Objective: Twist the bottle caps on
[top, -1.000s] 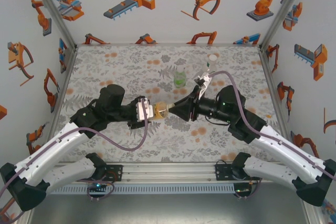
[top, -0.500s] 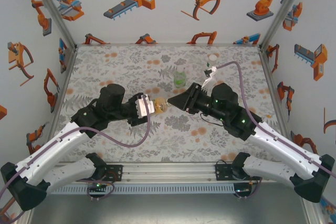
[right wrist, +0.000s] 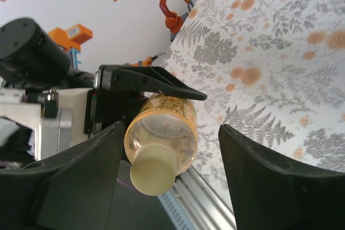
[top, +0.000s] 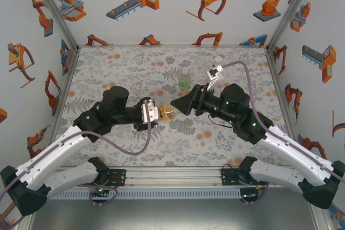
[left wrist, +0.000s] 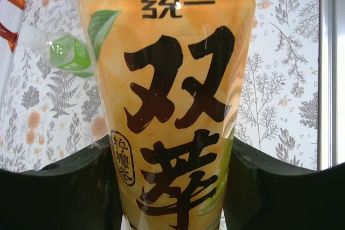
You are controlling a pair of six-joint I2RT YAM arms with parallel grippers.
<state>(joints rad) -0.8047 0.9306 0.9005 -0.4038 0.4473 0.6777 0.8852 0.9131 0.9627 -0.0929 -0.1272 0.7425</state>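
My left gripper [top: 156, 113] is shut on the amber-yellow bottle [top: 166, 113], held level above the mat's middle. In the left wrist view its label [left wrist: 172, 95] sits between my fingers [left wrist: 102, 165]. A yellowish cap [right wrist: 153, 172] sits on the bottle's neck [right wrist: 161, 133]. My right gripper [right wrist: 170, 133] is open, with a finger on either side of the cap and neither touching it; from above it [top: 175, 106] points at the bottle's cap end. The green bottle [top: 185, 82] stands behind. The clear bottle [top: 218, 59] with a pale top stands at the far right.
The flowered mat [top: 118, 71] covers the table, with walls at the back and on both sides. A metal rail [top: 172, 176] runs along the near edge. In the left wrist view the green bottle [left wrist: 70, 52] appears at the upper left.
My right wrist has rolled and drawn back a little from the cap end, and its arm has shifted right. My left gripper still holds the amber bottle in nearly the same place.
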